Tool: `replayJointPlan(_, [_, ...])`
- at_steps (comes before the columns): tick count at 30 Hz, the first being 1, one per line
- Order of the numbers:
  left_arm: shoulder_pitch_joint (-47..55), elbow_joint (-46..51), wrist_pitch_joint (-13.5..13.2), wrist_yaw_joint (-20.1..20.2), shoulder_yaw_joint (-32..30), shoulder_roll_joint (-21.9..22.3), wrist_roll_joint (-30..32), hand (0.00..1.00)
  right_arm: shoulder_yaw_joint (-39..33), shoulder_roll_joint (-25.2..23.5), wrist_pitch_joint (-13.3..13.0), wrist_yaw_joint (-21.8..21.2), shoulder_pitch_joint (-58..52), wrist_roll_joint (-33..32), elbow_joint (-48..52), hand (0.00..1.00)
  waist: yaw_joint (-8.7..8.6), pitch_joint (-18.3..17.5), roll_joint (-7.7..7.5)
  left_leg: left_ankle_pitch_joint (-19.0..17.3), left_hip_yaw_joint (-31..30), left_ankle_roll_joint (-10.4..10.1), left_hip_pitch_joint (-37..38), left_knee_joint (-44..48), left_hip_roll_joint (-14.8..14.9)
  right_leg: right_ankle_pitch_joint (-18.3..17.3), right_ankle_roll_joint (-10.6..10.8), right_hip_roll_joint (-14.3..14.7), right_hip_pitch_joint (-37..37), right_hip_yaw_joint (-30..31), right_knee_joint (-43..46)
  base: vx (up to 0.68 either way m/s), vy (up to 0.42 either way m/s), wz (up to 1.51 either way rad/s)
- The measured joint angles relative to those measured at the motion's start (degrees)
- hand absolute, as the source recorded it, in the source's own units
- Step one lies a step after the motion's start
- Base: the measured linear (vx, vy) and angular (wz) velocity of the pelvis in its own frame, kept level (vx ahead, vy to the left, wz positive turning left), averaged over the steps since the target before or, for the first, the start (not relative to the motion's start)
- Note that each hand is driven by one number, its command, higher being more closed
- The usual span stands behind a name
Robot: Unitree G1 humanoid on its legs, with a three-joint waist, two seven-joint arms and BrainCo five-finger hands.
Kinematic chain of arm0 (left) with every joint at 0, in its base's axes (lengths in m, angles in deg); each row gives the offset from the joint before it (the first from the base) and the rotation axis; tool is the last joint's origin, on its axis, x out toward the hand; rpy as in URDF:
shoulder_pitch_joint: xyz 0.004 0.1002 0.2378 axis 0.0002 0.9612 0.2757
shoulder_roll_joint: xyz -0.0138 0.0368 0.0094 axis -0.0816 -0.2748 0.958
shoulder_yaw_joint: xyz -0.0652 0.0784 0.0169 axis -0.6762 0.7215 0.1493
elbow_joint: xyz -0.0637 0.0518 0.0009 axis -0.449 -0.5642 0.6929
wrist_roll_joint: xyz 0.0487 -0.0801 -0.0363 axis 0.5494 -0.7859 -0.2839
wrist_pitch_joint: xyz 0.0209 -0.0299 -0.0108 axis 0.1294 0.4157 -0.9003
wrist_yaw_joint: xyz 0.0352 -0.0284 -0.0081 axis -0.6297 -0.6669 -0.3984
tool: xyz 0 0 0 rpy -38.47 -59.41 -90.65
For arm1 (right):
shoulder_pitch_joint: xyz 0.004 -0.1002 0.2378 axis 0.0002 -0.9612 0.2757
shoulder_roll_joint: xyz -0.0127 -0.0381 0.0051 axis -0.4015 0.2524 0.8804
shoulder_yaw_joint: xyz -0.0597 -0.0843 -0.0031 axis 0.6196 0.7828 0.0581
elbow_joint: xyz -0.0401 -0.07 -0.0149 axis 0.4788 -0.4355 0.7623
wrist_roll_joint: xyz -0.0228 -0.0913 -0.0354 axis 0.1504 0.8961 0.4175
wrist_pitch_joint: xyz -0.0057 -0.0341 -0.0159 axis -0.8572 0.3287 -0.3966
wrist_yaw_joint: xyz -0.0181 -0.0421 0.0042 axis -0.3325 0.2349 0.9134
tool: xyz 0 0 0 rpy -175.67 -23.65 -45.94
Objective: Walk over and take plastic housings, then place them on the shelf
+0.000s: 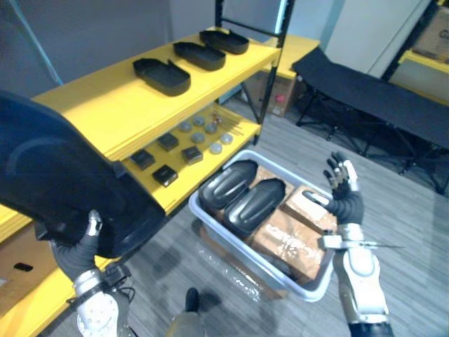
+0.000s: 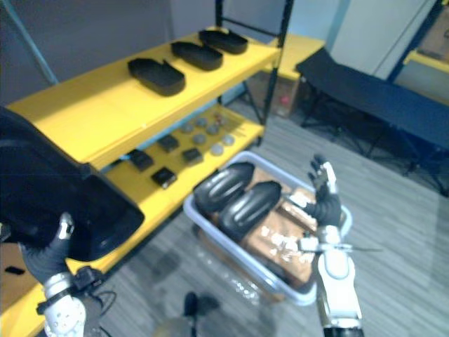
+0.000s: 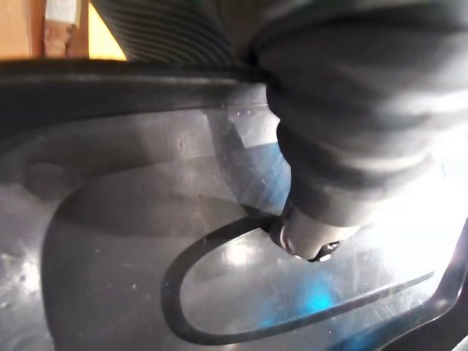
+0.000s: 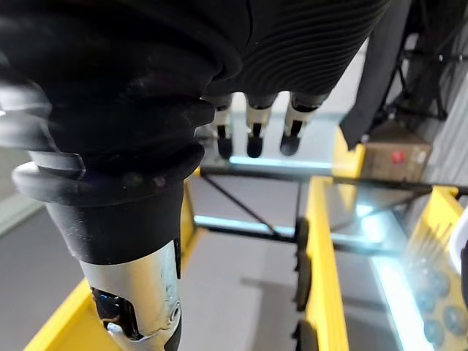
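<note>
A large black plastic housing (image 1: 56, 175) fills the left of the eye views, held up beside the yellow shelf (image 1: 105, 112). My left hand (image 1: 81, 242) grips its lower edge from beneath, thumb (image 3: 314, 234) pressed on the glossy inner surface (image 3: 146, 241). Three more housings (image 1: 161, 76) (image 1: 200, 55) (image 1: 224, 41) lie in a row on the top board. Two others (image 1: 228, 184) (image 1: 256, 202) rest in a pale bin (image 1: 316, 288) on the floor. My right hand (image 1: 344, 189) hovers open above the bin's right side, fingers (image 4: 256, 135) straight.
Brown cardboard boxes (image 1: 291, 239) share the bin with the housings. The lower shelf board carries small black blocks (image 1: 165, 173) and grey discs (image 1: 207, 133). A black folding cot (image 1: 372, 91) stands at the back right, and a cardboard box (image 1: 277, 95) sits behind the shelf post.
</note>
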Motion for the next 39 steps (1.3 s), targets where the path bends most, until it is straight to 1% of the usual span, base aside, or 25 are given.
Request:
replayJointPlan(5, [-0.71,0.39,-0.05,-0.06,0.03,-0.12,0.10,1.00,0.05,-0.07,-0.69,2.94,-0.07,1.01,-0.01,0.00,-0.42,0.03,0.32,-0.34,2.60,-0.07,0.01,0.00,0.55,-0.64,0.18,-0.41,-1.65,2.53,1.09,-0.03,-0.028,-0.22])
replayJointPlan(7, [-1.34,0.97,-0.05,-0.09,0.19,-0.33,0.34,1.00,0.07,-0.34,-1.27,3.63,-0.23,2.03,-0.01,0.00,-1.66,0.06,0.41,-0.54,3.17,-0.17,-0.02,0.00,0.51,-0.62,0.18,-0.56,-2.07,3.18,1.13,0.00,-0.018,-0.14])
replayJointPlan(10, [-3.14,1.17,-0.05,0.10,0.47,-1.50,0.33,1.00,0.01,-0.45,-1.39,3.64,-0.66,3.02,0.00,0.00,-2.06,0.04,0.54,-0.71,4.22,-0.22,0.01,0.00,0.67,-0.45,0.38,-0.59,-2.63,4.04,1.03,0.02,-0.022,-0.16])
replayJointPlan(13, [-4.27,1.50,-0.04,0.61,1.30,-2.25,0.32,1.00,0.02,-0.50,-1.42,3.31,-1.38,3.01,0.00,0.00,-2.35,-0.01,0.62,-0.67,4.49,-0.35,0.16,0.01,0.72,-0.06,0.66,-0.58,-2.76,4.34,0.95,0.03,-0.024,-0.06])
replayJointPlan(15, [-4.14,2.17,-0.04,0.71,2.19,-2.23,0.30,1.00,-0.03,-0.55,-1.91,2.71,-1.95,2.98,0.00,0.00,-2.48,0.00,0.66,-0.69,4.96,-0.54,0.67,0.01,0.75,0.08,0.72,-0.59,-2.77,4.88,0.77,0.03,-0.019,-0.14])
replayJointPlan(16, [-3.92,2.30,-0.04,0.79,2.50,-2.23,0.25,1.00,-0.03,-0.71,-2.33,1.62,-2.14,2.96,0.00,0.00,-2.42,-0.05,0.79,-1.00,5.58,-0.95,1.10,0.02,0.86,0.11,0.71,-0.62,-2.71,5.45,0.69,0.01,-0.018,-0.17])
replayJointPlan(19, [-4.11,2.29,-0.02,1.53,2.68,-2.23,0.18,1.00,-0.09,-0.74,-2.96,-0.70,-2.83,3.05,0.48,0.00,-2.90,-0.27,1.20,-1.68,5.66,-0.99,0.97,0.01,0.81,0.11,0.71,-0.65,-2.48,5.44,0.39,0.00,-0.006,-0.05])
replayJointPlan(22, [-4.18,2.16,-0.04,2.50,2.98,-2.34,0.04,1.00,-0.22,-0.74,-3.90,-0.54,-3.18,3.13,0.74,0.00,-3.27,-0.31,1.32,-1.85,5.10,-0.95,0.92,-0.01,0.16,-0.87,0.86,-1.11,-2.22,5.10,1.00,0.00,-0.004,0.15])
replayJointPlan(23, [-4.74,1.72,-0.06,3.18,3.21,-2.47,0.08,1.00,-1.05,-0.76,-4.18,-0.04,-3.89,3.18,1.66,0.00,-3.74,-0.30,1.35,-1.84,3.86,-0.89,0.78,-0.01,-0.67,-1.32,1.24,-1.52,-2.02,6.07,2.18,0.02,0.006,0.50])
replayJointPlan(24, [-5.37,1.36,-0.08,3.64,3.55,-2.57,0.08,1.00,-1.87,-0.72,-4.45,0.48,-4.75,3.31,2.51,0.00,-4.15,-0.24,1.50,-1.83,2.44,-0.88,0.54,-0.03,-1.23,-1.40,1.35,-1.58,-1.89,8.57,2.92,0.05,0.065,1.06])
replayJointPlan(25, [-6.65,0.65,-0.32,4.25,4.97,-3.23,0.06,1.00,-3.88,-0.71,-5.20,1.68,-6.35,4.28,3.72,0.00,-5.30,-0.41,2.06,-1.83,0.55,-0.90,-0.25,-0.03,-1.91,-1.33,1.27,-1.47,-2.13,13.89,5.00,0.04,0.064,1.13])
replayJointPlan(26, [-7.25,0.48,-0.54,4.52,5.63,-3.93,0.09,1.00,-4.80,-0.71,-5.35,2.28,-6.81,4.34,4.00,0.00,-5.70,-0.47,2.25,-1.84,0.51,-0.89,-0.50,-0.03,-1.95,-1.35,1.24,-1.36,-2.26,15.63,5.97,0.06,0.065,1.36])
replayJointPlan(27, [-8.14,0.49,-1.23,4.75,6.59,-5.44,0.18,1.00,-6.25,-0.70,-6.18,3.43,-6.93,5.42,4.25,0.00,-6.18,-0.61,2.51,-1.84,-0.17,-0.90,-1.08,-0.04,-2.09,-1.32,1.17,-1.18,-2.88,17.29,7.78,0.05,0.003,0.97])
replayJointPlan(28, [-8.91,0.50,-1.33,4.84,7.00,-6.42,0.23,1.00,-6.99,-0.72,-7.01,4.29,-6.82,6.65,4.86,0.00,-6.00,-0.43,2.73,-1.75,-1.10,-0.78,-1.50,-0.04,-2.35,-1.15,0.88,-1.15,-3.38,18.32,9.12,0.07,0.003,0.83])
replayJointPlan(29, [-9.10,0.50,-1.30,4.81,6.95,-6.81,0.30,1.00,-6.87,-0.78,-8.40,4.95,-6.54,8.08,5.24,0.00,-5.67,-0.42,2.77,-1.16,-1.68,-0.35,-1.81,-0.03,-2.69,-1.16,0.83,-1.26,-3.62,18.60,9.80,0.06,-0.005,0.41])
replayJointPlan(31, [-9.48,0.54,-1.12,4.43,6.96,-6.73,0.47,1.00,-6.80,-0.90,-10.21,6.01,-6.19,9.94,5.42,0.00,-4.95,-0.21,2.54,-0.45,-1.88,0.04,-2.52,0.00,-3.14,-1.14,0.82,-1.41,-4.09,19.52,9.65,0.06,-0.001,0.17])
replayJointPlan(33, [-9.60,0.55,-0.94,3.93,6.85,-6.73,0.50,1.00,-6.82,-1.13,-11.16,7.12,-5.02,11.46,5.42,0.00,-4.90,0.36,2.24,0.17,-2.02,-0.14,-3.14,0.03,-3.48,-1.15,0.82,-1.53,-4.10,19.56,8.61,0.06,-0.016,0.06])
replayJointPlan(36, [-9.83,0.54,0.04,3.88,6.94,-6.65,0.51,1.00,-7.05,-1.25,-11.38,9.26,-2.75,12.28,5.42,0.00,-4.99,1.61,2.04,0.21,-1.65,0.05,-3.79,1.65,-3.55,-1.15,0.82,-1.53,-3.19,19.75,6.47,0.03,-0.035,-0.06])
replayJointPlan(37, [-10.15,0.54,0.21,3.86,7.01,-6.53,0.51,1.00,-7.42,-1.26,-11.40,10.06,-2.10,12.10,5.42,0.00,-5.16,2.83,2.08,-0.59,-1.60,0.03,-4.23,3.61,-3.53,-1.15,0.82,-1.44,-2.09,19.78,5.16,-0.02,-0.036,-0.07])
replayJointPlan(39, [-9.66,0.55,0.19,3.69,7.02,-5.66,0.53,1.00,-7.56,-1.34,-11.45,10.80,-1.92,11.42,5.43,0.00,-5.11,3.81,2.81,-1.59,-0.84,-0.05,-4.93,5.72,-3.07,-1.36,0.55,-1.19,-1.26,19.84,3.22,-0.07,-0.032,-0.19])
